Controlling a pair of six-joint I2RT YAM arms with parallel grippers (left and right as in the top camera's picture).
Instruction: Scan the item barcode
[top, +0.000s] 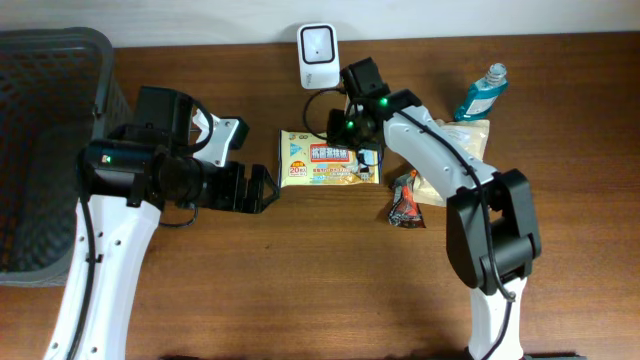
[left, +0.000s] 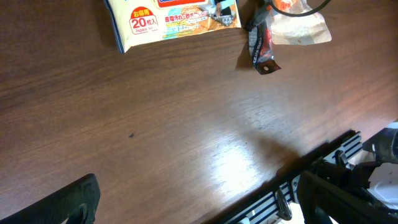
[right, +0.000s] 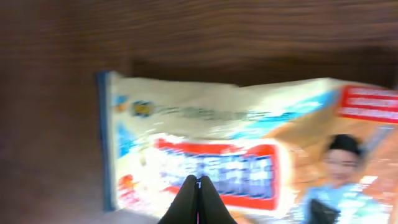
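Lying lengthwise left-right, wipes packet (top: 322, 160), right gripper (right: 198, 183) closed over it, left gripper (top: 267, 189) open, empty

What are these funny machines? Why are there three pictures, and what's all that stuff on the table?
They are two robot arms, each ending in a two-finger hand. One picture looks down from above; the others come from cameras on each wrist. On the table lie a pack of wipes, a red-and-black wrapper, a pale bag and a blue bottle, with a white scanner at the back and a dark basket beside. The left hand is open and empty. The right hand is pinched shut over the wipes; whether it grips them, I can't tell.
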